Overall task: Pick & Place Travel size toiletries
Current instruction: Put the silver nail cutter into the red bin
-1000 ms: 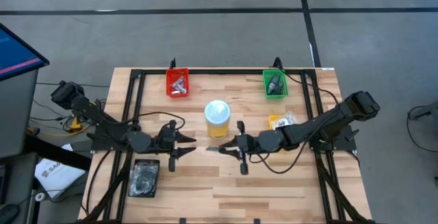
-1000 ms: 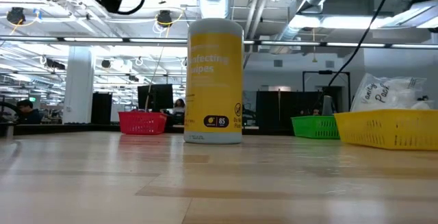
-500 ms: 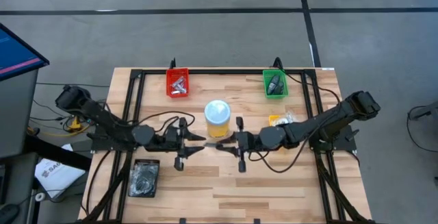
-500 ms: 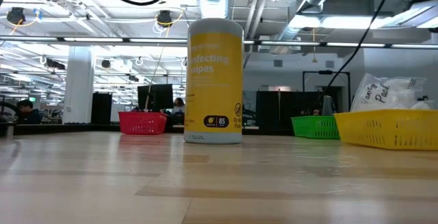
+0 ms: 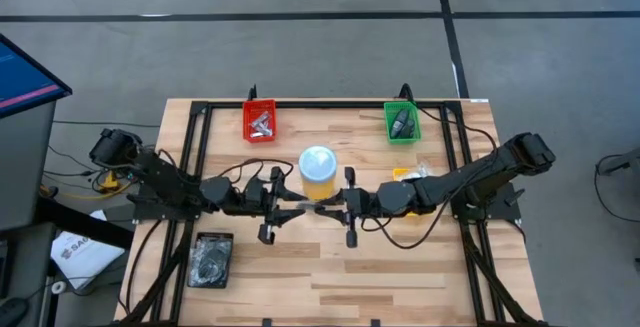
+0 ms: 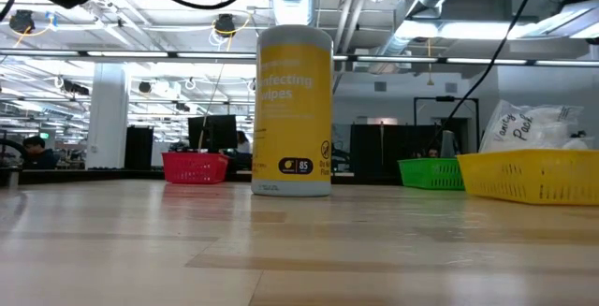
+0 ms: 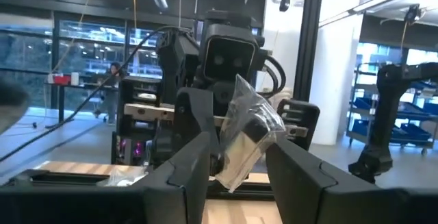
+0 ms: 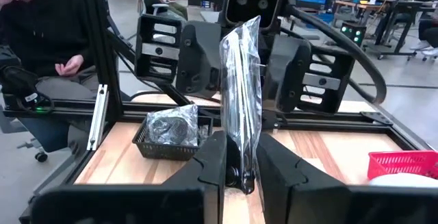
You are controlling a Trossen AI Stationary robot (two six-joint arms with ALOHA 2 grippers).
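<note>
Both arms meet over the middle of the wooden table (image 5: 400, 267), just at six o'clock from the yellow tub (image 5: 318, 173) with its white lid. The right gripper (image 8: 239, 177) is pinched tight on the bottom of a clear bag (image 8: 241, 94) that holds a slim black-and-pale item. The bag stands upright between its fingers. The left gripper (image 7: 236, 170) faces it head-on, fingers partly open to either side of the same bag, and its pads do not seem to touch the plastic.

From above, the two grippers nearly touch tip to tip, the left gripper (image 5: 288, 204) at nine o'clock of the meeting point and the right gripper (image 5: 330, 207) at three.

Around the table — pale wood planks inside a black frame — sit four trays: a red tray (image 5: 260, 121) with silvery bits at eleven o'clock, a green tray (image 5: 401, 122) with small dark bottles at one, a yellow tray (image 5: 404, 177) with white sachets at three, and a black tray (image 5: 211, 260) with bagged bundles at seven.

The floor is grey with dark lines. Beyond the table lies an open workshop — ceiling ducts, lamps, shelves, and a seated person in dark clothes (image 8: 41, 32).
</note>
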